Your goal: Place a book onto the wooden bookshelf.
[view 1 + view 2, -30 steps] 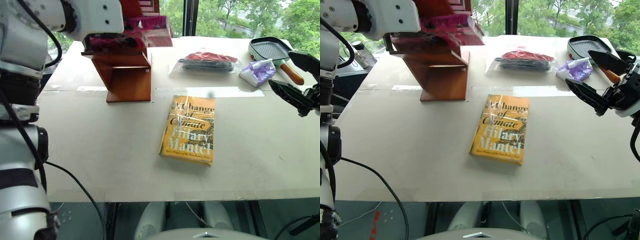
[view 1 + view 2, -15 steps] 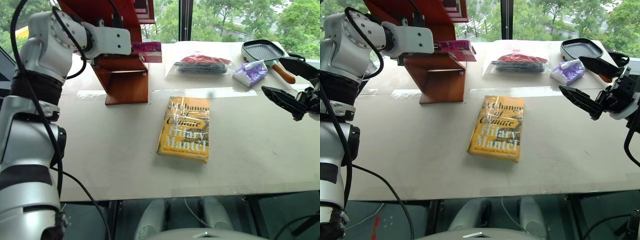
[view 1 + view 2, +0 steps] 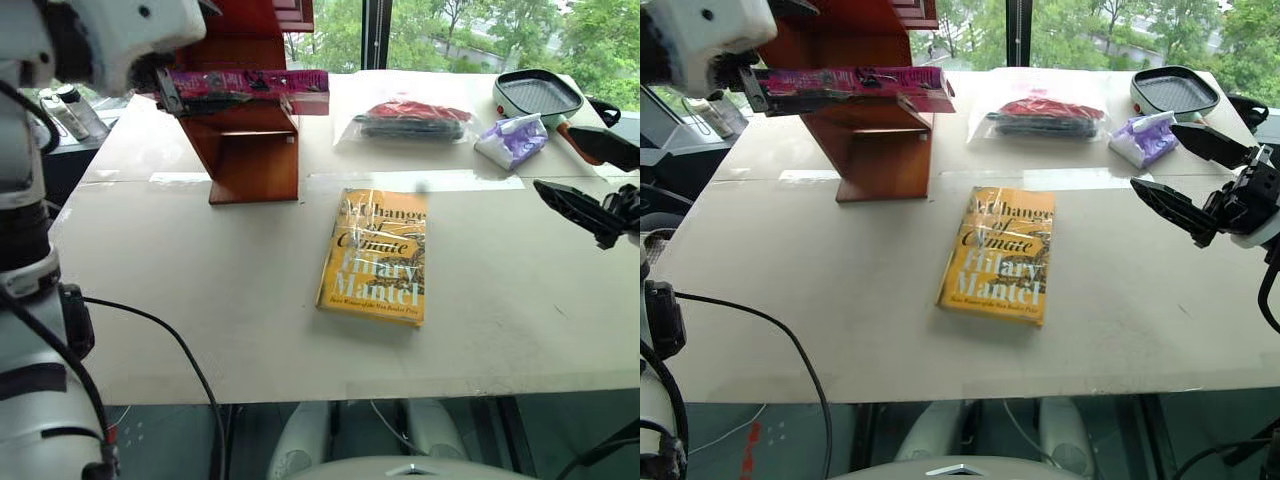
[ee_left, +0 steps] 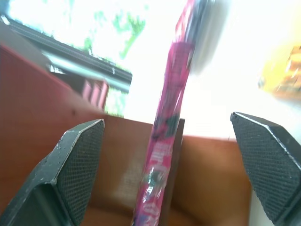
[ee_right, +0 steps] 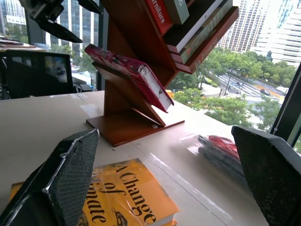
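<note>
Since the book [image 5: 129, 70] already lies on the lowest sloping shelf of the bookshelf [image 3: 250, 150], we list it as placed, long axis running out past the shelf edge. Our left gripper [image 4: 176, 174] is nearer, at the book's shelf end, jaws wide, grasping nothing. Our right gripper [image 3: 1185, 180] hangs well apart, also wide and empty.
</note>
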`<state>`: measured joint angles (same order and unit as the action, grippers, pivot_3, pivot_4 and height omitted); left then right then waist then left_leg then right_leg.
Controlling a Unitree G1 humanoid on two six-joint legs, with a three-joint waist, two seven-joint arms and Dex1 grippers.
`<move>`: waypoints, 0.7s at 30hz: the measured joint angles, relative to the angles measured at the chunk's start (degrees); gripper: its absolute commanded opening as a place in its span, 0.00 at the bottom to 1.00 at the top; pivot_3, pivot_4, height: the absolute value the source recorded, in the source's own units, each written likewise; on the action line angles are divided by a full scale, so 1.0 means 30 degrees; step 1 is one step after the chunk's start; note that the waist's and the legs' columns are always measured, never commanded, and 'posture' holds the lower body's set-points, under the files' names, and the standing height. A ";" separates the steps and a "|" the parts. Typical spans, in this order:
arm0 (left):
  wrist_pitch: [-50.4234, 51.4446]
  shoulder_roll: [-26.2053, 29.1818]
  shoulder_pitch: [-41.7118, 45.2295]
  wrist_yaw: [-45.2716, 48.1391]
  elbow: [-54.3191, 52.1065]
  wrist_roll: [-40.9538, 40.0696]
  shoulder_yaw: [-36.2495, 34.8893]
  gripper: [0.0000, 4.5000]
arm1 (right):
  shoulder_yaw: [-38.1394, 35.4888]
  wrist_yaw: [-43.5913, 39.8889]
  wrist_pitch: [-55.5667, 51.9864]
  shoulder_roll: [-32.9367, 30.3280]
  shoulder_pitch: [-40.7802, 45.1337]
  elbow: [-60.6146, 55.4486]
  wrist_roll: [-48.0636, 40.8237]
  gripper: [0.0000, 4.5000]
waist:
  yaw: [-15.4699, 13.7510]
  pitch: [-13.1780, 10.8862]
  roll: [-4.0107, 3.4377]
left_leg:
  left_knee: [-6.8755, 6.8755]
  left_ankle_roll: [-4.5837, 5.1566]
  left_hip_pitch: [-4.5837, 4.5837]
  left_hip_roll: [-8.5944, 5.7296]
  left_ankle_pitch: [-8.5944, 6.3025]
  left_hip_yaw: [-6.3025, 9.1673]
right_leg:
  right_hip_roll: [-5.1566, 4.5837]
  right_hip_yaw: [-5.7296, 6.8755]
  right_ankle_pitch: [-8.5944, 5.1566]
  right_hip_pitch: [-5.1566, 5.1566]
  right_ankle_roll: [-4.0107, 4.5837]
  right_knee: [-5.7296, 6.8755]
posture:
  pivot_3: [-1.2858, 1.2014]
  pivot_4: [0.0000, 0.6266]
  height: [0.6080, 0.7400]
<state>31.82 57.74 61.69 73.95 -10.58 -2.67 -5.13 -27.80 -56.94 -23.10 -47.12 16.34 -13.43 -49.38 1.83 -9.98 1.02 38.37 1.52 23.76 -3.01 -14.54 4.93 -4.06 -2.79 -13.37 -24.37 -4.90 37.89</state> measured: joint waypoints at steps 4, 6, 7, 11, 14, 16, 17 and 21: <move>0.8072 -0.2989 -0.2367 -0.1609 -0.5885 -0.5289 -0.2718 0.99 | 0.0366 -0.0501 -0.0147 -0.0266 0.0637 0.0897 0.0106 1.00 | 0.0009 -0.0018 -0.0018 | -0.0017 0.0023 -0.0291 0.0002 -0.0015 0.0041 | 0.0000 0.0049 -0.0011 0.0339 -0.0006 -0.0039 | 0.52 0.24 1.00; 1.0888 -0.5043 -0.4245 -0.2900 -0.7943 -0.7189 -0.3225 0.99 | 0.0364 -0.0494 -0.0241 -0.0246 0.0736 0.0994 -0.0045 1.00 | 0.0062 -0.0018 -0.0015 | -0.0016 0.0021 -0.0333 0.0012 -0.0015 0.0048 | 0.0007 0.0052 -0.0009 0.0366 -0.0004 -0.0034 | 0.52 0.24 1.00; 1.1636 -0.5839 -0.5213 -0.3475 -0.8532 -0.7729 -0.3392 0.99 | 0.0361 -0.0464 -0.0300 -0.0173 0.0723 0.1003 -0.0107 1.00 | 0.0074 -0.0021 -0.0011 | -0.0014 0.0020 -0.0335 0.0014 -0.0014 0.0048 | 0.0008 0.0051 -0.0008 0.0364 -0.0002 -0.0024 | 0.52 0.24 1.00; 1.1001 -0.8890 -1.1099 -0.6603 -0.9860 -0.8233 -0.3066 0.99 | 0.0291 -0.0188 -0.0511 0.0467 -0.0272 0.0712 -0.0285 1.00 | 0.0179 -0.0022 -0.0008 | -0.0030 0.0003 -0.0338 0.0026 -0.0009 0.0005 | 0.0011 -0.0021 -0.0002 0.0315 0.0010 -0.0008 | 0.52 0.24 1.00; 0.5519 -1.0387 -1.4770 -0.8151 -0.8684 -0.6402 -0.2501 0.99 | 0.0272 0.0284 -0.0500 0.0866 -0.1421 -0.0479 -0.0218 1.00 | -0.0012 -0.0002 -0.0036 | -0.0050 -0.0008 -0.0346 0.0020 -0.0005 -0.0016 | -0.0003 -0.0045 0.0003 0.0317 0.0019 -0.0037 | 0.52 0.24 1.00; 0.2852 -1.0523 -1.6760 -0.8315 -0.7076 -0.5687 -0.2357 0.99 | 0.0273 0.0644 -0.0478 0.0994 -0.2558 -0.1507 0.0048 1.00 | -0.0186 -0.0002 -0.0037 | -0.0056 0.0004 -0.0344 0.0021 -0.0015 -0.0025 | -0.0007 -0.0050 0.0003 0.0314 0.0023 -0.0042 | 0.52 0.24 1.00; 0.2038 -1.0515 -1.7461 -0.8349 -0.6244 -0.5531 -0.2409 0.99 | 0.0273 0.0762 -0.0496 0.0997 -0.3193 -0.1898 0.0214 1.00 | -0.0320 -0.0003 -0.0037 | -0.0056 0.0009 -0.0342 0.0020 -0.0018 -0.0025 | -0.0008 -0.0048 0.0004 0.0314 0.0025 -0.0049 | 0.52 0.24 1.00; -0.1048 -0.9188 -1.9903 -0.7344 -0.4415 -0.5514 -0.2637 0.99 | 0.0081 0.0638 -0.0397 0.0797 -0.6194 -0.2369 0.1442 1.00 | -0.0690 0.0001 -0.0030 | -0.0055 0.0024 -0.0323 0.0007 -0.0028 -0.0023 | -0.0034 -0.0031 0.0004 0.0324 0.0027 -0.0097 | 0.52 0.24 1.00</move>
<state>28.68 30.18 1.99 51.92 -23.83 -19.21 -13.04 -27.56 -55.03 -24.29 -44.73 -2.24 -20.53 -45.06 -0.24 -9.97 0.93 38.20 1.59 22.79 -2.99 -14.62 4.86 -4.16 -2.89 -13.36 -23.40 -4.82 37.60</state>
